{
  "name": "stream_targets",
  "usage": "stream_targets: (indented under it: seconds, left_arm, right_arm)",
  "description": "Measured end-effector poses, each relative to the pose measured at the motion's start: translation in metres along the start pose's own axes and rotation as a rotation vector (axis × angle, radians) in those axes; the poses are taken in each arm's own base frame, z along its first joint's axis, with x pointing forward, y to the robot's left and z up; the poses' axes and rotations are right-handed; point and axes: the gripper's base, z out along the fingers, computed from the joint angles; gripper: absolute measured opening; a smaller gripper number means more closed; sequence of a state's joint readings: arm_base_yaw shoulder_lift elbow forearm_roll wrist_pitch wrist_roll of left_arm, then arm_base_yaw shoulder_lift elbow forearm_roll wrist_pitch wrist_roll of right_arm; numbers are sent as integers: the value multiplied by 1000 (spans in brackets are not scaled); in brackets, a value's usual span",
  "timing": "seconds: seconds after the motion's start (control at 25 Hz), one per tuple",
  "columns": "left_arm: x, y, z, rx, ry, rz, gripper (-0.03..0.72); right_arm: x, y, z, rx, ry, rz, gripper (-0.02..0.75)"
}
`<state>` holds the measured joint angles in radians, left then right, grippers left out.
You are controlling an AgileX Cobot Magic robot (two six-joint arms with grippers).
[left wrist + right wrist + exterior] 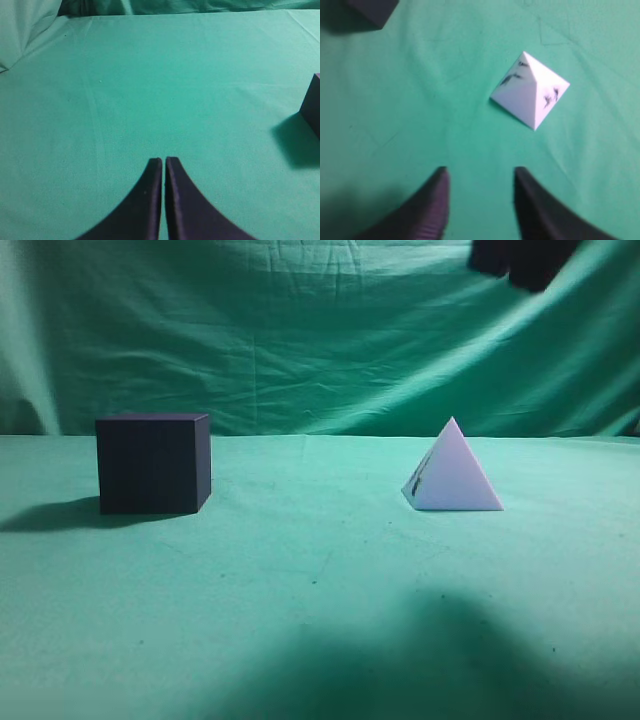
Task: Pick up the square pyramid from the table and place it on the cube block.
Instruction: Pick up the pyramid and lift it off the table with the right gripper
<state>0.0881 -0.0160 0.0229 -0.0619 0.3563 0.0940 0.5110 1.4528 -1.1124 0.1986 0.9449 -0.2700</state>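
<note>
The white square pyramid [455, 473] with dark markings stands on the green table [320, 580] at the right; it also shows in the right wrist view [530, 92]. The dark cube block [153, 463] stands at the left, with a corner in the right wrist view [372, 11] and an edge in the left wrist view [313, 105]. My right gripper [480, 172] is open and empty, above the table, short of the pyramid. Its dark body shows at the top right of the exterior view [522, 260]. My left gripper [163, 161] is shut and empty, left of the cube.
A green cloth backdrop [300, 330] hangs behind the table. A wide shadow [420, 660] lies on the cloth at the front. Bare green cloth lies between cube and pyramid.
</note>
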Motion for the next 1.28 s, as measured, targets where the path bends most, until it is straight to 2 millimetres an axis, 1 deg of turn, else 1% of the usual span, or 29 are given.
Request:
stream_targets:
  seconds: [0.16, 0.2, 0.24, 0.28, 0.32, 0.48, 0.52, 0.56, 0.72, 0.88, 1.04, 1.08, 1.12, 1.16, 1.2, 1.28]
  left_arm:
    - [0, 1, 0, -6, 1, 17, 0]
    - [0, 1, 0, -9, 1, 25, 0]
    - [0, 1, 0, -11, 1, 30, 0]
    - [0, 1, 0, -12, 1, 33, 0]
    - [0, 1, 0, -14, 1, 38, 0]
    - [0, 2, 0, -18, 2, 49, 0]
    - [0, 2, 0, -18, 2, 49, 0]
    - [0, 2, 0, -18, 2, 49, 0]
    - [0, 2, 0, -18, 2, 49, 0]
    - [0, 2, 0, -19, 2, 51, 0]
    - [0, 2, 0, -19, 2, 51, 0]
    - [0, 2, 0, -19, 2, 51, 0]
    - [0, 2, 0, -19, 2, 51, 0]
    - [0, 2, 0, -19, 2, 51, 0]
    - [0, 2, 0, -19, 2, 51, 0]
    - [0, 2, 0, -19, 2, 51, 0]
  right_arm:
    - [-16, -6, 22, 4, 14, 14, 556]
    - [-19, -7, 27, 6, 12, 27, 612]
    - [-22, -9, 32, 8, 13, 45, 645]
    - [-24, -10, 37, 10, 12, 61, 662]
    - [-25, -11, 41, 13, 11, 82, 646]
    - [-27, -18, 64, 41, 34, 143, 646]
    - [-27, -20, 71, 47, 44, 158, 686]
    - [-27, -23, 77, 49, 54, 176, 671]
    - [-25, -32, 99, 56, 91, 221, 671]
    - [-25, -36, 115, 58, 92, 239, 671]
    - [-28, -39, 126, 61, 69, 247, 671]
    - [-28, -39, 128, 62, 67, 248, 617]
    - [-28, -39, 130, 62, 65, 250, 605]
    - [-28, -40, 132, 62, 66, 250, 617]
    - [-28, -40, 133, 63, 69, 251, 552]
    - [-27, -40, 136, 63, 72, 251, 494]
